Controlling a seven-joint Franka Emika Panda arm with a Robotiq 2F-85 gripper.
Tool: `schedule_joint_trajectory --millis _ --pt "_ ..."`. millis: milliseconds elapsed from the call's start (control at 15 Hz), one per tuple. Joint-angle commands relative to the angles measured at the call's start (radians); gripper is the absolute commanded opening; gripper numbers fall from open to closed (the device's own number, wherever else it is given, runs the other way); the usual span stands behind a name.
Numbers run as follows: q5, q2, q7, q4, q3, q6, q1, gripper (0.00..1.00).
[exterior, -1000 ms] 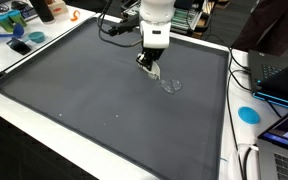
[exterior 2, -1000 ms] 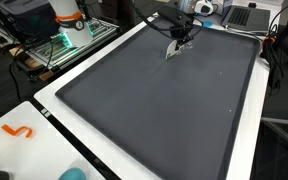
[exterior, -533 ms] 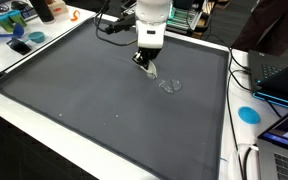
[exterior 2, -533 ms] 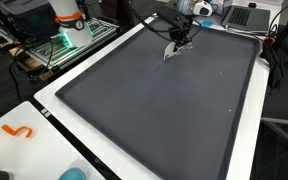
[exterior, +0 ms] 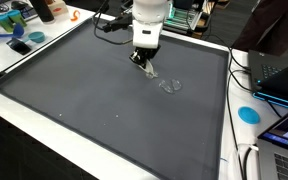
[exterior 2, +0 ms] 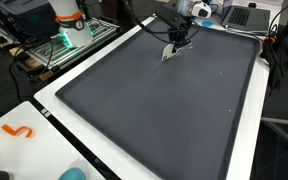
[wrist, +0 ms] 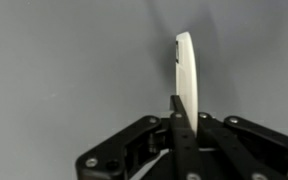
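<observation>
A thin white piece (wrist: 186,70) is held in the claw (wrist: 182,112), whose fingers are drawn narrow and pressed against its lower part, so that in the wrist view it is seen edge-on, standing out straight beyond the fingertips over a plain grey surface. In both exterior views the claw (exterior: 143,62) (exterior 2: 174,42) is pointed downward over the far part of a dark grey mat (exterior: 84,95), by which most of the white counter (exterior 2: 246,150) is covered, and the thin white piece (exterior: 150,71) (exterior 2: 168,53) is seen hanging below the fingers, slightly tilted, with its lower end close to the mat; whether the mat is touched by it cannot be told. A small clear object (exterior: 171,85) is lying on the mat near the white piece, apart from it. Off the mat, a blue round disc (exterior: 248,114) is seen at the counter's edge, beside an open laptop (exterior: 281,78). In an exterior view an orange curled shape (exterior 2: 19,131) is found on the near corner of the counter, well apart from the claw.
</observation>
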Motion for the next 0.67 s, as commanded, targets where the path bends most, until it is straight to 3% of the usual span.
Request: schedule_joint_trajectory --millis 0,600 --pt "-0.081 0.070 0.049 -0.045 -0.049 0.019 -0.012 0.01" --pt "-0.085 0.067 0.158 -0.062 -0.057 0.088 -0.011 0.01"
